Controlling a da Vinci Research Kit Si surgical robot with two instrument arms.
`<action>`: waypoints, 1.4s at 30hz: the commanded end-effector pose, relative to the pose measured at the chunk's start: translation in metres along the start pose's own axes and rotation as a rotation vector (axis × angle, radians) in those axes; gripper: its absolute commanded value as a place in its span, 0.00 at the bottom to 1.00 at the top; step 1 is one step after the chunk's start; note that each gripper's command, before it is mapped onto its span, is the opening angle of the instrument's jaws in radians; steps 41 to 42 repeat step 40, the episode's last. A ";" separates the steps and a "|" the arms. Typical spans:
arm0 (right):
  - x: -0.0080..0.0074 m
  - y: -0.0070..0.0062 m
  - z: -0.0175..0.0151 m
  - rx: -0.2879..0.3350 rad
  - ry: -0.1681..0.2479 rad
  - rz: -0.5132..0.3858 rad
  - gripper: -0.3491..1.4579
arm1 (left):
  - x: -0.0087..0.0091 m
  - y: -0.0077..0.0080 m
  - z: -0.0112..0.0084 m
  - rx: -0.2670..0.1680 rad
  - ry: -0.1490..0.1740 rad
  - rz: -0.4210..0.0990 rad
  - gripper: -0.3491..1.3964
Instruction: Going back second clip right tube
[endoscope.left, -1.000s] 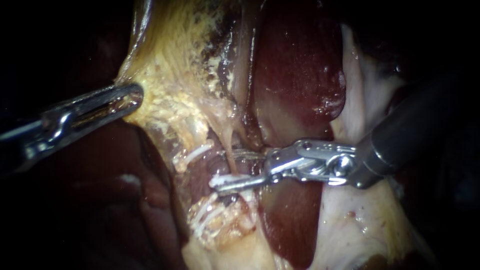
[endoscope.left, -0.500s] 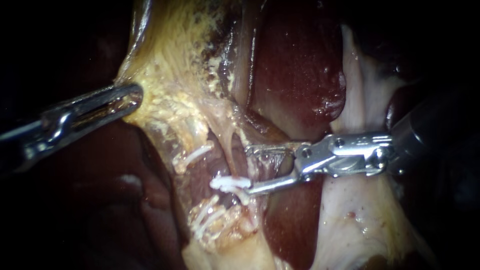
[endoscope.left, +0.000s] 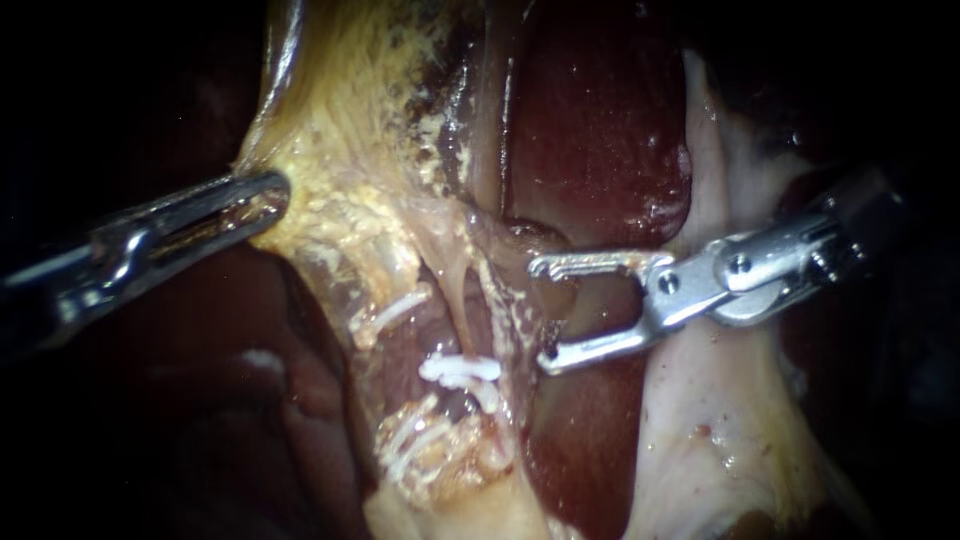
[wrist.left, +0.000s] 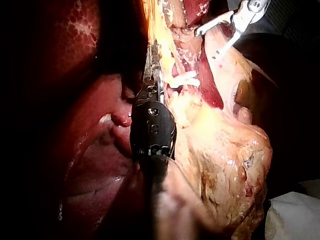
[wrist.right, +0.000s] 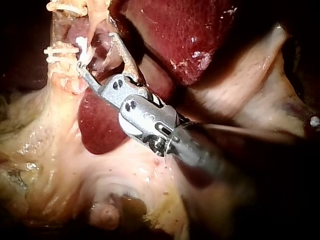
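Up close, the endoscope shows the left instrument (endoscope.left: 272, 195) with its jaws closed on the edge of the yellow tissue (endoscope.left: 340, 150), which is stretched towards the view's left. The right instrument (endoscope.left: 540, 313) has its jaws spread wide and holds nothing. Their tips lie just right of a pale tube (endoscope.left: 460, 290). A white clip (endoscope.left: 460, 368) sits across that tube, close to the lower jaw tip but apart from it. More white clips (endoscope.left: 395, 308) show up and to the left, and others lie lower down (endoscope.left: 410, 440). Dark red liver (endoscope.left: 600, 130) lies behind the upper jaw. Which tube is the right one I cannot tell.

From the left wrist, the left instrument (wrist.left: 152, 50) has its jaws pressed onto the yellow tissue (wrist.left: 225, 150) beside it. White clips (wrist.left: 182, 80) lie just past its jaws, and the right instrument (wrist.left: 207, 44), jaws apart, lies beyond them. Liver (wrist.left: 90, 150) is on its other side.

From the right wrist, the right instrument (wrist.right: 96, 51) has its jaws gaping, with a clip (wrist.right: 82, 45) near one tip. Further clips (wrist.right: 60, 50) lie just beyond. Liver (wrist.right: 190, 30) lies beside the shaft.
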 end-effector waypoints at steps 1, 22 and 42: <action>0.0001 0.0000 -0.0002 -0.002 -0.001 0.004 0.52 | 0.0001 0.0000 0.0001 0.003 0.001 0.001 0.00; -0.0003 -0.0005 -0.0002 -0.001 -0.001 -0.001 0.52 | 0.0066 -0.0023 0.0123 0.055 0.067 0.027 0.00; -0.0002 -0.0005 -0.0005 0.000 0.002 0.000 0.52 | 0.0067 -0.0037 0.0148 0.062 0.067 0.022 0.00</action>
